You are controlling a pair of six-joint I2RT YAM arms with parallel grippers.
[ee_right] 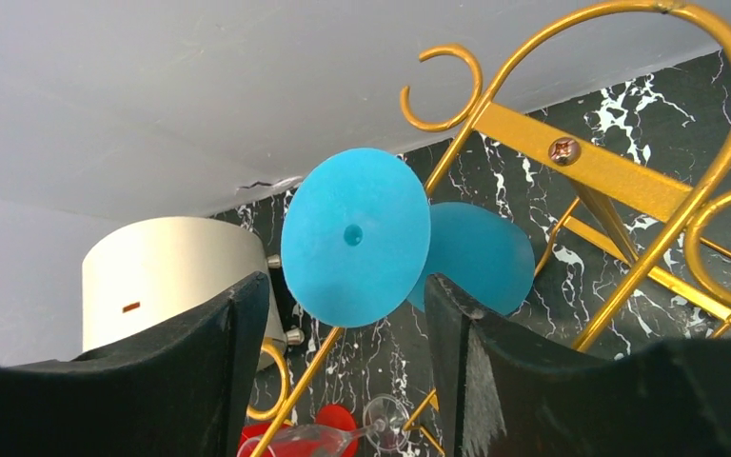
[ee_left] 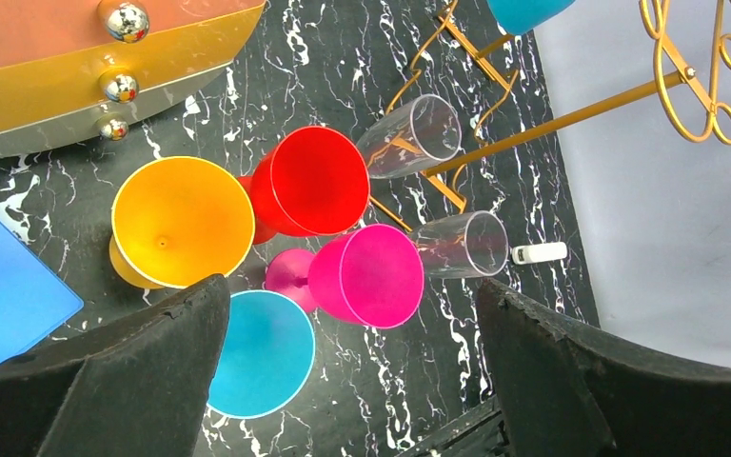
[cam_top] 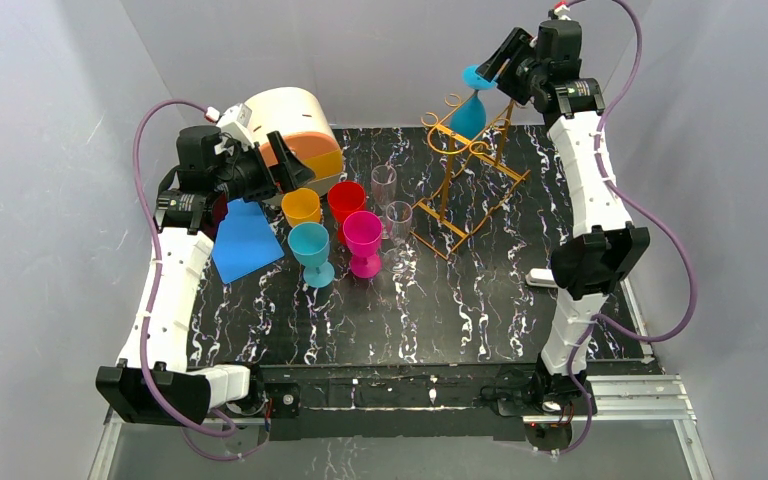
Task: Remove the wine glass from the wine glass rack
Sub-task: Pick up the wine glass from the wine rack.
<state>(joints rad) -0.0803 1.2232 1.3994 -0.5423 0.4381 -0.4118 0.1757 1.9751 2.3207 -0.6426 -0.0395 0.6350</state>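
The blue wine glass (cam_top: 469, 115) hangs upside down at the top of the golden wire wine glass rack (cam_top: 460, 180), foot upward. My right gripper (cam_top: 487, 70) is at the foot from the upper right. In the right wrist view the round blue foot (ee_right: 354, 238) sits between my fingertips, with the jaws narrowed to about its width, and the bowl (ee_right: 481, 257) hangs behind a rack rail (ee_right: 619, 176). My left gripper (cam_top: 295, 170) is open and empty above the cups. The left wrist view shows the rack's rail (ee_left: 552, 124) and the bowl's edge (ee_left: 523, 11).
Orange (cam_top: 301, 205), red (cam_top: 346, 198), magenta (cam_top: 363, 235) and blue (cam_top: 310, 245) cups and two clear flutes (cam_top: 391, 200) stand left of the rack. A blue sheet (cam_top: 245, 240) and a white-orange round box (cam_top: 295, 125) lie far left. A small white object (cam_top: 543, 277) lies by the right arm.
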